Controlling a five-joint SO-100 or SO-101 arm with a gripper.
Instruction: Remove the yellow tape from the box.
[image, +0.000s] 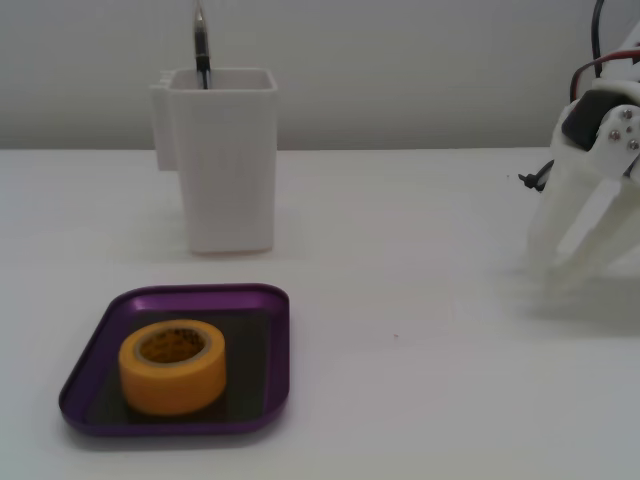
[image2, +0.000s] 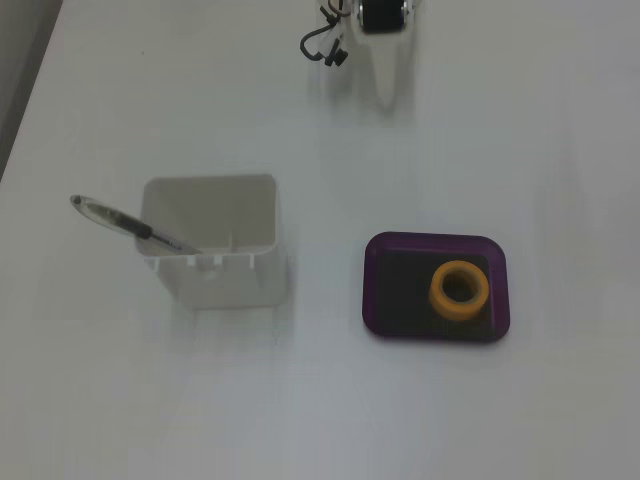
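Sitting flat in the box (image: 275, 345), hollow core facing up, the yellow tape (image: 173, 367) lies toward one end of the tray; in the fixed view from above it occupies the right half (image2: 460, 290), leaving dark bare bottom to its left. It looks to me like a light, stiff little roll: the wound tape and cardboard core should hold their shape under a squeeze, though the smooth outer face may be a bit slippery. I'd judge the surest hold to be one finger down inside the core and one outside, pinching the wall, or else spanning the whole roll across its sides. The tray's rim is low, so lifting the roll clear should need little height, but the tray itself seems light enough to slide if nudged.

The end effector (image: 585, 245) stands well apart from the tray, at the right edge of the front fixed view, pale fingers pointing down toward the surface (image: 420, 300). They look closed and hold nothing.

A tall white container (image: 222, 160) stands behind the tray, apart from it, with a pen (image2: 130, 227) leaning inside against one corner. Nothing else shows in it.
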